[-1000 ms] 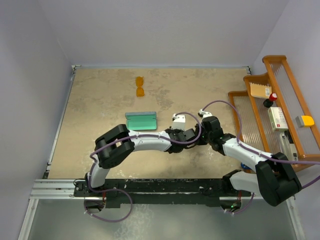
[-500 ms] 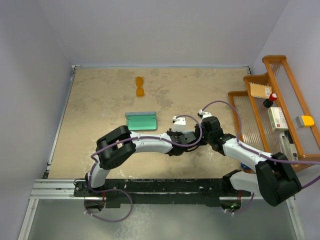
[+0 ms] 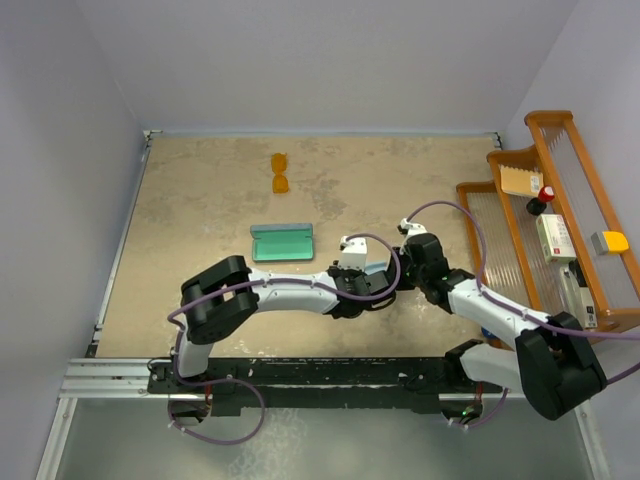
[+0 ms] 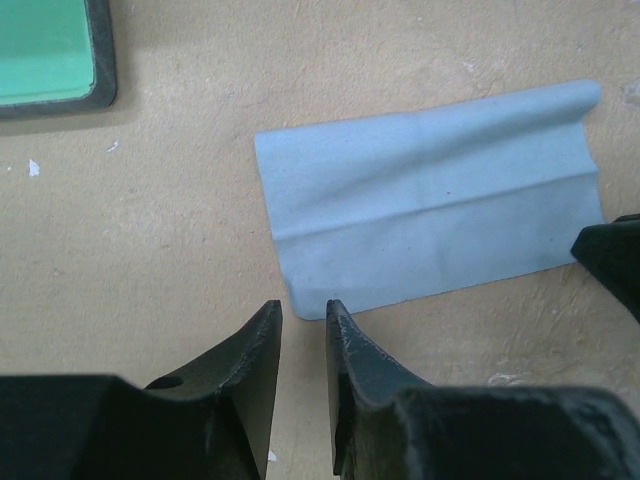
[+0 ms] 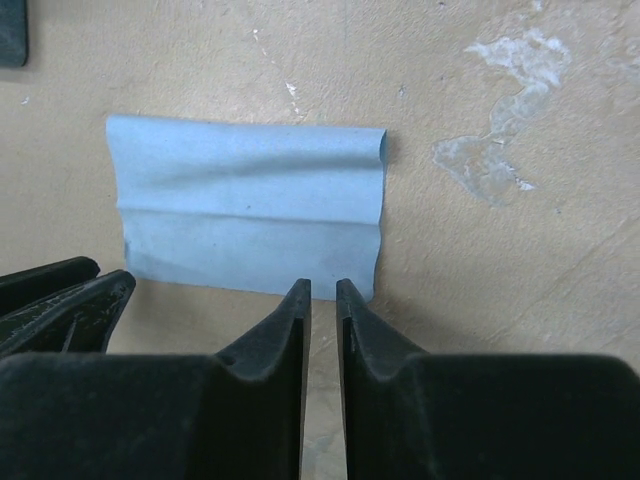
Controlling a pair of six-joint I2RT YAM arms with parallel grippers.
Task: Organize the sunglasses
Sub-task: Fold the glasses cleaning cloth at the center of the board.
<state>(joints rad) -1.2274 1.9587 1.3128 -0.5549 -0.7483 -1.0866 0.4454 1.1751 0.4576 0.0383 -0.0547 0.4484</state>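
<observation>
- Plainly, the sunglasses (image 3: 281, 172) lie well beyond both sets of fingers and off to their left, past the open case (image 3: 284, 242), which sits between them and the fingers.
- Their long axis seems to run away from the arms, one amber lens behind the other, so we judge a reach would meet them end-on.
- Both grippers are close together. The left gripper (image 4: 303, 308) is slightly nearer the glasses, so we judge that arm better placed.
- Its fingers stand a narrow gap apart with nothing between them. A corner of the blue cloth (image 4: 430, 235) lies just ahead of the tips.
- The right gripper (image 5: 322, 288) is likewise narrowly parted and empty, with the cloth's near edge just in front of it.
- Neither wrist view shows the sunglasses. From above they are too small for us to tell whether the temples are folded.
- The arms hide most of the cloth from above, and the left wrist view cuts the case down to one corner.
</observation>
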